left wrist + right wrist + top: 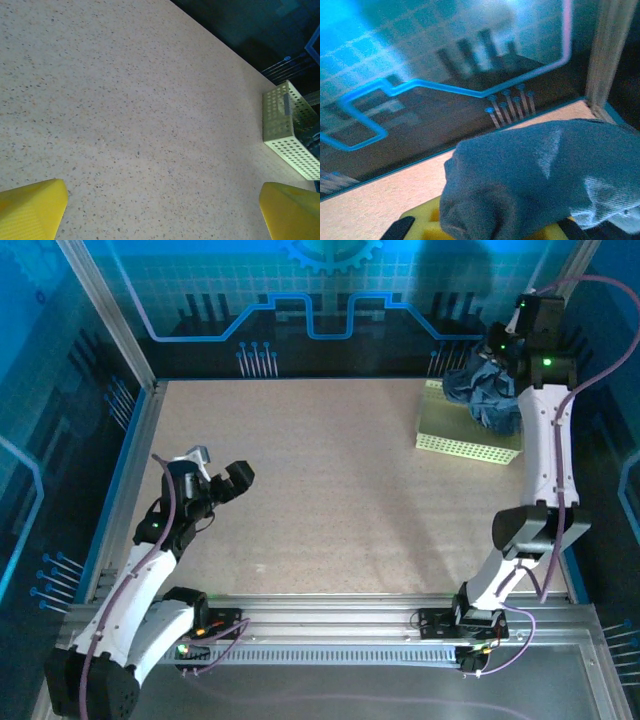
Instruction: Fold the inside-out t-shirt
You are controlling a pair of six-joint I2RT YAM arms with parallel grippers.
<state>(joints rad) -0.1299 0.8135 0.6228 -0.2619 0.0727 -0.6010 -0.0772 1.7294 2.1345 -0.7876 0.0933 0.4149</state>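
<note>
Up close the right gripper [485, 227] pinches the t-shirt [535, 170], from above it bunches over the basket [468, 443], and the left gripper [160, 212] gapes wide.

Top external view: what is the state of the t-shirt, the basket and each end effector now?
t-shirt: bunched, partly in the basket.
basket: upright on the table.
left end effector: open, empty.
right end effector: shut on the t-shirt.
</note>
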